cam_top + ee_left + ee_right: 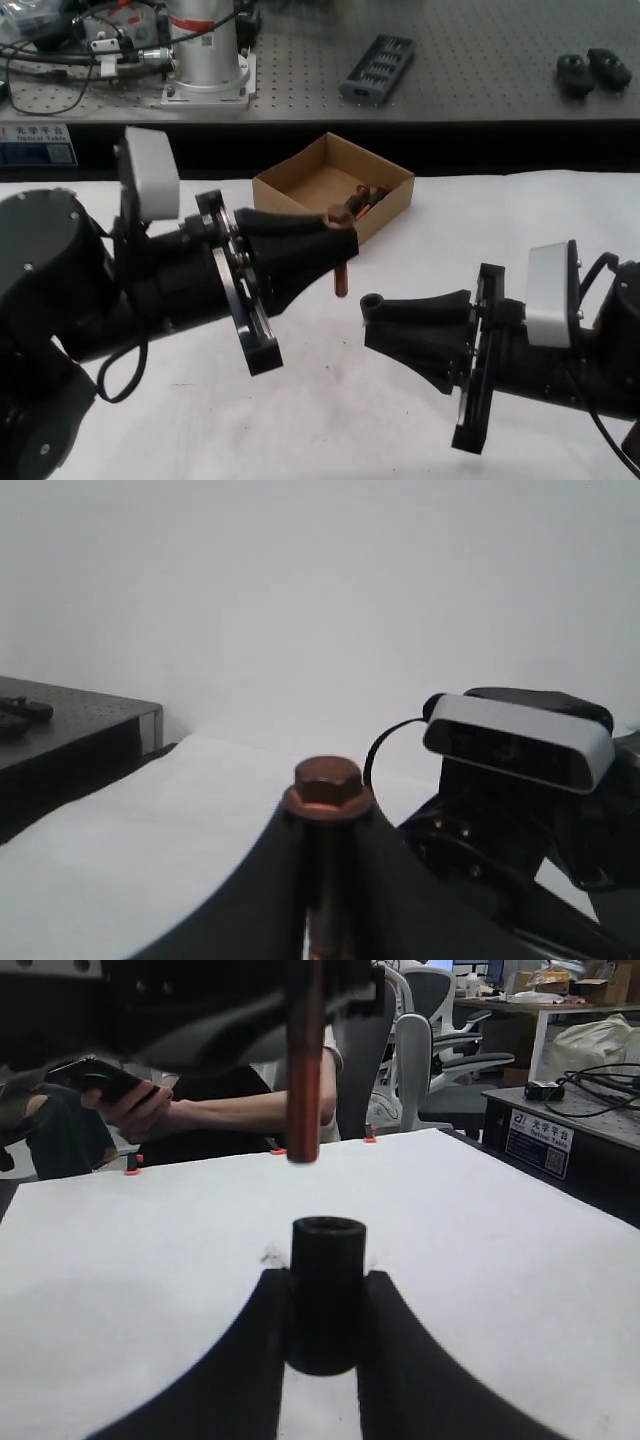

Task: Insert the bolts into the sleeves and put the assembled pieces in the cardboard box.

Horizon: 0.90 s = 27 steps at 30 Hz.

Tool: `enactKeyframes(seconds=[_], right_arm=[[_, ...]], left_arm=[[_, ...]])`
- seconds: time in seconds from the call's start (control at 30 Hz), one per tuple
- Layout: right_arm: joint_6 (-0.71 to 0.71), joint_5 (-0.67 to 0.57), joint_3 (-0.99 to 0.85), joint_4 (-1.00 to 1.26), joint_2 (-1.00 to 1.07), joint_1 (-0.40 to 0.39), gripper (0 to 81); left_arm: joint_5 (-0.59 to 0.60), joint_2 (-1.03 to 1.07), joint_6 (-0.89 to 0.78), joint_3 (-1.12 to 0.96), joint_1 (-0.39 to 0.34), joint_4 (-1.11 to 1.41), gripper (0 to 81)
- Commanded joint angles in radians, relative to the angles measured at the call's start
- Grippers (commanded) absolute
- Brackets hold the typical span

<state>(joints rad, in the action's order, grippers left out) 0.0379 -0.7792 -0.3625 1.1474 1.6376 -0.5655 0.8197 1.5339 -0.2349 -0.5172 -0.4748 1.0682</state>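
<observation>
Pinching the bolt (327, 790) in our left claw (338, 228) and the sleeve (326, 1290) in our right claw (378, 312), we risk the tip, off at ten o'clock, catching the sleeve's rim.

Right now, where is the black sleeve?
The black sleeve is held upright in the right tool, over the white cloth near the middle of the high view, just below and right of the copper bolt in the left tool.
</observation>
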Motion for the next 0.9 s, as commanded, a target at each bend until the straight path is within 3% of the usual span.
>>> enactKeyframes(seconds=[0.0,0.37,0.87], right_arm=[[0.010,-0.011,-0.017,0.026,0.010,0.007,6.0],[0.010,-0.016,-0.016,0.020,0.018,0.007,6.0],[0.039,-0.047,-0.016,0.049,0.034,0.006,6.0]], left_arm=[[0.024,0.029,-0.018,-0.014,0.003,0.074,0.6],[0.023,0.064,-0.104,-0.016,0.001,0.213,0.6],[-0.005,0.067,-0.095,-0.016,0.001,0.235,0.6]])
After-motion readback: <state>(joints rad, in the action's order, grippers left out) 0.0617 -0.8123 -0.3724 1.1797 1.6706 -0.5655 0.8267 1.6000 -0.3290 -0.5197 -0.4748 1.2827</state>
